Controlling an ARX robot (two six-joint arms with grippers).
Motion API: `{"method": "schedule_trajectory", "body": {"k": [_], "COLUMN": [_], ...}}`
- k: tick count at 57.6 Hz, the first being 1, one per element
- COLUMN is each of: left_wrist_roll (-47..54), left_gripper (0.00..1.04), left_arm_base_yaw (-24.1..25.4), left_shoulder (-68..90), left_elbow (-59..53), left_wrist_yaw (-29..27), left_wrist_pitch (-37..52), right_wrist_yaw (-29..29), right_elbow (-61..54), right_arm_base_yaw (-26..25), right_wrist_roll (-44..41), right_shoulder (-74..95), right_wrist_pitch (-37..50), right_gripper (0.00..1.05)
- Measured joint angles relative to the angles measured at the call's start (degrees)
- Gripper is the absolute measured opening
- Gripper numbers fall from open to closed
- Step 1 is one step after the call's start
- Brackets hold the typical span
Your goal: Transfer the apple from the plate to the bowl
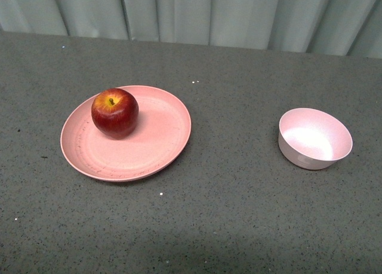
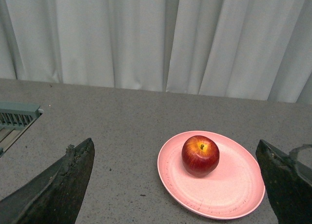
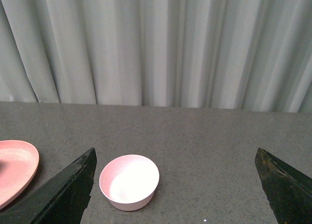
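apple (image 1: 114,113): glossy dark red; yellow-orange patch round the stem | plate (image 1: 161,137): matte salmon pink; faintly speckled | bowl (image 1: 315,138): pale pink-lilac; whitish inside | bench (image 1: 239,208): dark grey; fine black and white flecks | curtain (image 1: 209,14): pale grey-white; vertical folds | grille (image 2: 18,114): muted green | left claw (image 2: 175,142) and right claw (image 3: 175,151): black; edges scuffed grey

A dark grey, finely speckled tabletop (image 1: 227,220) fills the foreground, dotted with a few white specks. Behind its far edge a pale grey-white curtain (image 1: 197,14) hangs in long vertical folds under soft, even light. The left wrist view shows a greenish slatted grille (image 2: 17,117) at the table's side.
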Motion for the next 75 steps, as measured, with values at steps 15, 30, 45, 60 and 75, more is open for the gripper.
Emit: {"method": "schedule_trajectory", "body": {"k": [15, 30, 45, 60, 75], "left_wrist_roll": [0.00, 0.00, 0.00, 0.00, 0.00], "left_gripper": [0.98, 0.98, 0.98, 0.98, 0.98], "left_arm_base_yaw": [0.00, 0.00, 0.00, 0.00, 0.00], "left_shoulder": [0.00, 0.00, -0.02, 0.00, 0.00], "left_elbow": [0.00, 0.00, 0.00, 0.00, 0.00], "left_wrist_yaw": [0.00, 0.00, 0.00, 0.00, 0.00], "left_wrist_pitch": [0.00, 0.00, 0.00, 0.00, 0.00], "right_wrist_yaw": [0.00, 0.00, 0.00, 0.00, 0.00], "right_elbow": [0.00, 0.00, 0.00, 0.00, 0.00], "right_arm_base_yaw": [0.00, 0.00, 0.00, 0.00, 0.00], "right_wrist_roll": [0.00, 0.00, 0.00, 0.00, 0.00], "right_shoulder": [0.00, 0.00, 0.00, 0.00, 0.00], "right_wrist_pitch": [0.00, 0.00, 0.00, 0.00, 0.00], "right_gripper": [0.95, 0.95, 0.95, 0.95, 0.95]}}
